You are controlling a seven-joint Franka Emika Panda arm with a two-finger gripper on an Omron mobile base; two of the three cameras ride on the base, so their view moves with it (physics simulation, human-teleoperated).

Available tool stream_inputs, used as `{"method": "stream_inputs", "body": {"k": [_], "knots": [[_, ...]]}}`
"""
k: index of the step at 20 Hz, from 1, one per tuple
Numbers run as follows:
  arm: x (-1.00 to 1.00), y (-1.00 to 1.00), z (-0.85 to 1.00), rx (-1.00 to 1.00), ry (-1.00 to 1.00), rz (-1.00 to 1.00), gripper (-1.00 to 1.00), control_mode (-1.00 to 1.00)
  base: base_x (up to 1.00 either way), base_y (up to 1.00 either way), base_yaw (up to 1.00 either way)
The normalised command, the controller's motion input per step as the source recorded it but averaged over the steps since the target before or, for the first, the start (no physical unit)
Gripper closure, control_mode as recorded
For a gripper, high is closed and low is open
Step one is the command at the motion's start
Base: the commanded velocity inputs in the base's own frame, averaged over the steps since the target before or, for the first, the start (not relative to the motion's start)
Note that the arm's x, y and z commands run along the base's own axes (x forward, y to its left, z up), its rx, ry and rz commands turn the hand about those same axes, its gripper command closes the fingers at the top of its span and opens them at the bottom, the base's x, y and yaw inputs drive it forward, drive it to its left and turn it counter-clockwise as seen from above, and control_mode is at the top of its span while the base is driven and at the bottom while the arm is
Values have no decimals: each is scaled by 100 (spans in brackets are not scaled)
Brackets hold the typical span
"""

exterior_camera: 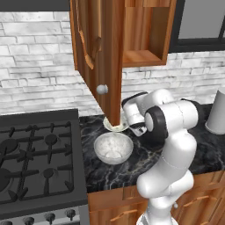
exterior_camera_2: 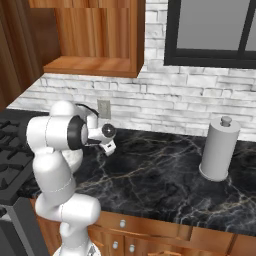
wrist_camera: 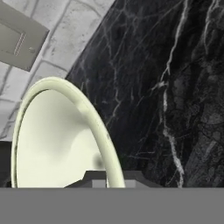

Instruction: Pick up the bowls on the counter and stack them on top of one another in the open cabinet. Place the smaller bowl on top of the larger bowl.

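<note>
The smaller bowl (wrist_camera: 57, 140), cream with a smooth inside, sits on the black marble counter (wrist_camera: 175, 87) by the brick wall. Its thin rim runs down between the finger tips of my gripper (wrist_camera: 114, 179), which is shut on it. In the left base view the smaller bowl (exterior_camera: 115, 127) is partly hidden behind the open cabinet door (exterior_camera: 99, 52), with my gripper (exterior_camera: 135, 128) at its right edge. The larger bowl (exterior_camera: 113, 148), speckled grey-white, stands just in front of it on the counter (exterior_camera: 105, 173). Above, the cabinet shelf (exterior_camera: 141, 57) is bare.
The black gas stove (exterior_camera: 35, 158) borders the counter on the left. A pale paper towel roll (exterior_camera_2: 218, 149) stands at the right. A wall outlet (wrist_camera: 19, 39) is behind the smaller bowl. The door's silver knob (exterior_camera: 102, 89) hangs just above the bowls.
</note>
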Motion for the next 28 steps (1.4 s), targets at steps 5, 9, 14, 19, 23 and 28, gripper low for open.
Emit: {"method": "stream_inputs", "body": {"k": [5,9,14,19,23,28], "knots": [[-1,-28,24,9,0,0,100,-100,0,0,0],[-1,-19,34,11,0,-2,100,-100,0,0,0],[-2,-11,39,8,0,0,100,-100,0,0,0],[-9,-2,40,5,1,0,100,-100,0,0,0],[-14,0,39,3,4,0,100,-100,0,0,0],[-21,0,31,2,6,-1,100,-100,0,0,0]]}}
